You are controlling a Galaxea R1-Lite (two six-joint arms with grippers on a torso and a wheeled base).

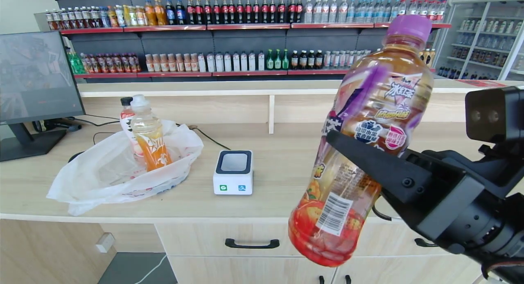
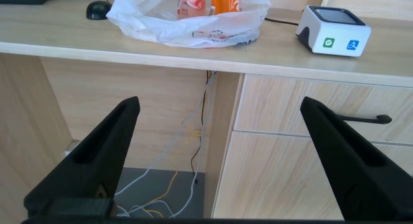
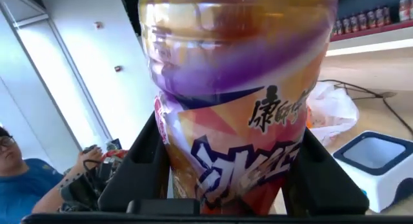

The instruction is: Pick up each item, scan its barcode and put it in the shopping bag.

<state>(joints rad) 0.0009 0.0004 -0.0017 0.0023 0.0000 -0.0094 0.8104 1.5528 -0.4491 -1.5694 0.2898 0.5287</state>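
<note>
Purple-capped iced tea bottle [image 1: 368,112] hangs tilted in the air close to my head camera, and my right gripper [image 1: 364,161] pinches it around the middle of its label. Its barcode [image 1: 333,212] faces me, not the white scanner [image 1: 233,171] on the counter [image 1: 286,185] to its left. My left gripper [image 2: 221,108] is spread wide and holds nothing, low in front of the cabinets.

My worries: the scan will fail unless I turn that barcode toward the scanner window, and turning a full, slick bottle held at mid-body could let it slip. The shopping bag [image 1: 102,181] already holds an upright orange drink bottle [image 1: 149,140] and a dark-capped bottle [image 1: 126,110]. A careless drop could topple them.
</note>
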